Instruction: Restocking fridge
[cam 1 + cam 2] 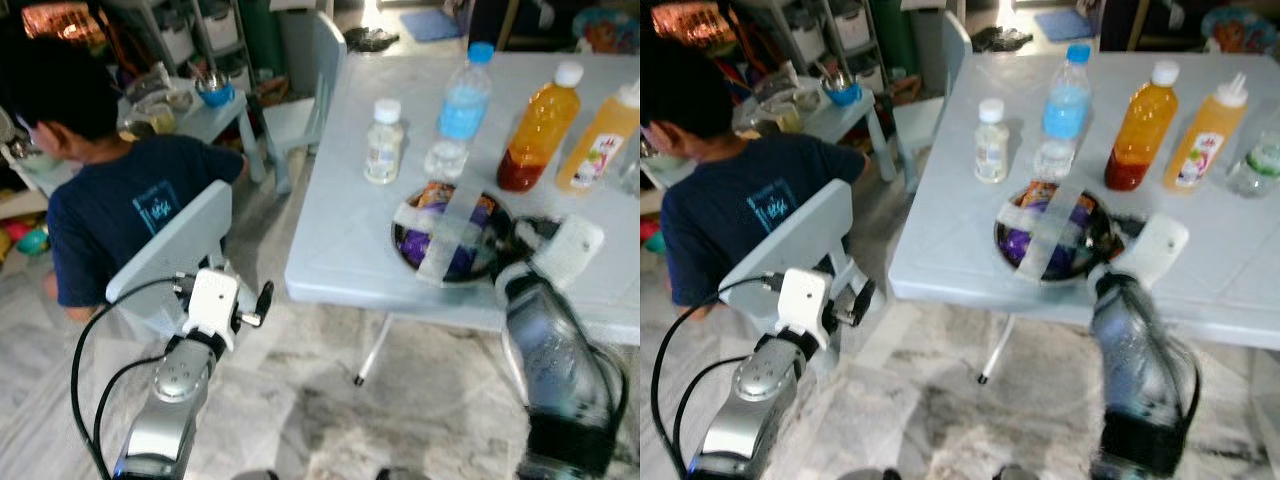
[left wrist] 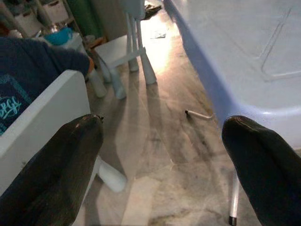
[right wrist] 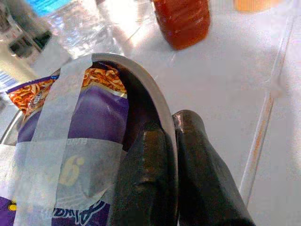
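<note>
A metal bowl (image 1: 398,238) sits near the front edge of the pale blue table (image 1: 340,240). It holds a purple snack packet (image 3: 94,122) strapped down with crossed strips of tape. My right gripper (image 3: 171,120) is shut on the bowl's rim (image 3: 141,80), one finger inside and one outside; from the head it is at the bowl's right side (image 1: 520,235). My left gripper (image 2: 162,122) is open and empty, low beside the table's left edge, above the floor. Behind the bowl stand a small white-capped bottle (image 1: 383,140), a water bottle (image 1: 462,100) and two orange juice bottles (image 1: 540,125) (image 1: 600,135).
A person in a dark blue shirt (image 1: 110,200) sits on a white chair (image 1: 175,245) right beside my left arm. A small table with bowls (image 1: 200,110) and another pale chair (image 1: 310,90) stand further back. Marble floor (image 1: 330,400) lies below the table.
</note>
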`<state>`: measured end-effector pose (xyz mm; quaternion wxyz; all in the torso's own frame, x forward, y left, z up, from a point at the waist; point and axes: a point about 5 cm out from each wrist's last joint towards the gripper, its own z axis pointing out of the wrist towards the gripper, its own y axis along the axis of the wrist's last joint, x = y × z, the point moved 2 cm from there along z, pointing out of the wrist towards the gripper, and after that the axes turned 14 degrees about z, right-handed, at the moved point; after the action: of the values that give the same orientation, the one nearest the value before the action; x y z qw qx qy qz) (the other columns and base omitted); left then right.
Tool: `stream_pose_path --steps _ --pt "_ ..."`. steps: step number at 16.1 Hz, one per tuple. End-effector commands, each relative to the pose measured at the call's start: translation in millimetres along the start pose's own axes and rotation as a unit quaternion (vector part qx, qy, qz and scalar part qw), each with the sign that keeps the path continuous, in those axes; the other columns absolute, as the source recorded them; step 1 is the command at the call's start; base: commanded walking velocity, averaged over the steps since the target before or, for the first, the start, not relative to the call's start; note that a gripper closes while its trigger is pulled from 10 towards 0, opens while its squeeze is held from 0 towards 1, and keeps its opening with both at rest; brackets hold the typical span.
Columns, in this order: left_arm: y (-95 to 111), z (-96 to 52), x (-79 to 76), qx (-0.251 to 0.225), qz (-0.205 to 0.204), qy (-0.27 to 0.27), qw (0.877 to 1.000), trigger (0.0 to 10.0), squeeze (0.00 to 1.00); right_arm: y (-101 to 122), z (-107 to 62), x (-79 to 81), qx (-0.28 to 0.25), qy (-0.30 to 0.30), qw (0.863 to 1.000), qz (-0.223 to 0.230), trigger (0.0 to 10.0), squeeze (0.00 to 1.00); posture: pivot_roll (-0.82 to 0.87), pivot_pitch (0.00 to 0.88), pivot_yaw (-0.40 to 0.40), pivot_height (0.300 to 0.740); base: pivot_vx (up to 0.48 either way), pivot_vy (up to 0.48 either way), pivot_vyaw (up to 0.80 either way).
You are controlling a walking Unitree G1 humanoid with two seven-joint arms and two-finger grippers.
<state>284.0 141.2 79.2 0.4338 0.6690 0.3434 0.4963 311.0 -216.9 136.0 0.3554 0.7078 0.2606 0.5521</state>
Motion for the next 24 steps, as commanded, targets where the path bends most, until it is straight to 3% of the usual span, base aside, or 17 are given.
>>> stream_pose_path --steps 1,3,4,8,11,13,17,24 --pt "-3.7 0.0 2.8 0.010 0.005 0.003 1.000 10.0 0.00 -8.8 -7.0 4.4 0.004 0.013 1.000 -0.008 0.0 0.00 -0.03 0.050 0.073 0.740 0.000 0.000 0.00" --pt "-4.7 6.3 6.5 0.014 0.006 0.014 1.000 10.0 0.00 -16.4 -14.3 6.8 -0.003 0.026 0.999 -0.021 0.0 0.00 -0.04 0.030 0.082 0.740 -0.124 0.000 0.00" --pt "-5.0 8.9 8.8 0.015 0.000 0.023 1.000 10.0 0.00 -19.4 -15.2 8.9 -0.002 0.032 0.999 -0.028 10.0 0.00 -0.05 0.022 0.079 0.740 -0.247 0.000 0.00" --pt "-5.5 12.0 1.7 0.016 -0.012 0.024 1.000 10.0 0.00 -19.9 -14.4 20.3 -0.014 0.065 0.996 -0.050 10.0 0.00 -0.06 0.010 0.071 0.740 -0.250 0.000 0.00" --pt "-12.4 8.1 -2.4 0.029 -0.023 0.021 0.999 10.0 0.00 -21.6 -15.4 11.7 -0.016 0.062 0.996 -0.066 10.0 0.00 -0.06 0.007 0.063 0.740 -0.269 0.000 0.00" --pt "-11.4 10.5 -1.3 0.025 -0.015 0.019 0.999 10.0 0.00 -24.8 -14.7 10.2 -0.011 0.063 0.996 -0.068 10.0 0.00 -0.07 0.002 0.067 0.740 -0.291 0.000 0.74" --pt "0.6 20.2 2.1 -0.001 -0.008 0.024 1.000 10.0 0.00 -27.8 -11.6 43.3 -0.009 0.128 0.989 -0.069 10.0 0.00 -0.06 0.004 0.070 0.740 -0.211 0.000 0.80" --pt "-4.5 20.3 -1.8 0.006 0.005 0.019 1.000 10.0 0.00 -34.8 -13.7 42.9 0.003 0.139 0.987 -0.082 10.0 0.00 -0.07 0.000 0.065 0.740 0.000 0.000 0.80"
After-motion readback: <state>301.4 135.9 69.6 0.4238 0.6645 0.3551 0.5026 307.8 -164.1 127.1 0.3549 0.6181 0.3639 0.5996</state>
